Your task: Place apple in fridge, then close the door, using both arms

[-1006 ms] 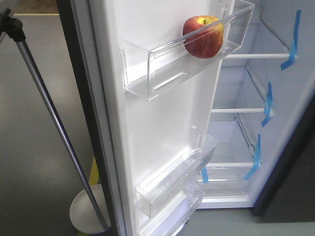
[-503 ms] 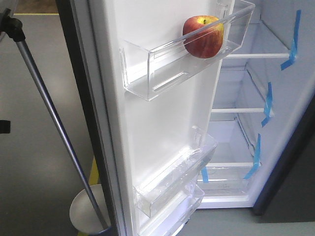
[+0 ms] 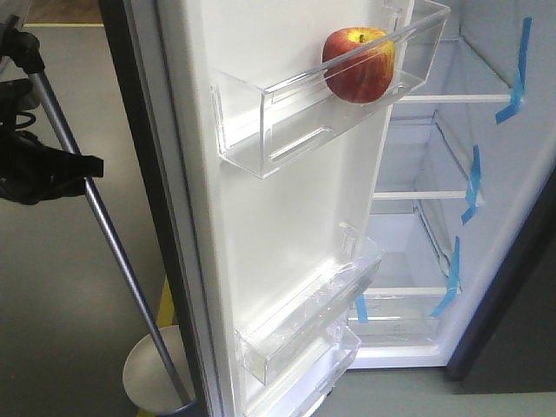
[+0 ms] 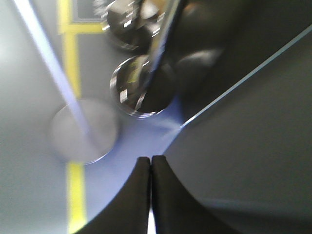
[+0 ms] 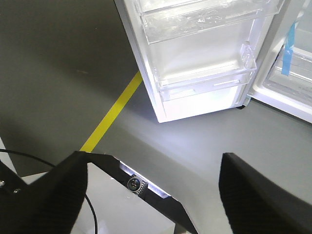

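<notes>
Resting in the upper bin of the open door, the apple is judged placed; closing is not yet done, with the left pincer clenched empty and the right pincer released.

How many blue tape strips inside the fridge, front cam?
4 tape strips: top, middle and lower down the right wall of the fridge, and a fourth low by the bottom drawer. The open door may hide others.
</notes>
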You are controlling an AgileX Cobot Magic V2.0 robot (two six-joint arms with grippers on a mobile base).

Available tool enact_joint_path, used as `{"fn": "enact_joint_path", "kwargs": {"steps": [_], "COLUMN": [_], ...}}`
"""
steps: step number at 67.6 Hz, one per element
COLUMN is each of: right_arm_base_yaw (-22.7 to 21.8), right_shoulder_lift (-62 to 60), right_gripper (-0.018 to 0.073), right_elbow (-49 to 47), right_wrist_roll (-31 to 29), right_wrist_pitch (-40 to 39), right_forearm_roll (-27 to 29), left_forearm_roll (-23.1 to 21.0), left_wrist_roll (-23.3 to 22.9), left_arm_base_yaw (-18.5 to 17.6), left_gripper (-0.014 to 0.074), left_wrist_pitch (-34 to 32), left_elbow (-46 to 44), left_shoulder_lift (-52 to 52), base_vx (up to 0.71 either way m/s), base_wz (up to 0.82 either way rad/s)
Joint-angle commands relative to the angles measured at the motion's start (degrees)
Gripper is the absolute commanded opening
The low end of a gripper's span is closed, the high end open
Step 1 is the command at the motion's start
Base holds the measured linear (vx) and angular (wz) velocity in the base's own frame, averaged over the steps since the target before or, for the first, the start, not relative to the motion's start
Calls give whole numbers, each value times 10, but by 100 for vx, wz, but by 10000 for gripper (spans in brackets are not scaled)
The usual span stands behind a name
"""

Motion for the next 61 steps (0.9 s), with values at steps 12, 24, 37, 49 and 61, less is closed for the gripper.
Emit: {"fn": "enact_joint_path", "kwargs": {"steps": [12,24,37,49,61], "right_arm_base_yaw": [-2,-2,-2,-2,-2], "right_shoulder_lift": [8,8,8,8,8], "right_gripper": [535,535,535,535,535], "right_elbow": [-12,-12,-12,-12,-12], "right_wrist_roll": [-4,-4,-4,-4,-4], "right_wrist_pitch": [-20,-20,-20,-20,-20], "right_forearm_roll": [5,5,5,5,5], "left_forearm_roll": [-187,-276,-392,-480,-511], "left_wrist_roll": [82,128,220,268,287], "left_arm_base_yaw": [-1,-1,-1,-1,-17], "left_gripper": [-6,-6,-6,-6,-6], "left_wrist_pitch": [-21,35,93,154,181], "left_elbow": [-100,-136,-136,-136,-136], "left_shoulder_lift": [63,98,106,106,106], "base_vx": [0,0,0,0,0], "base_wz": [0,0,0,0,0]}}
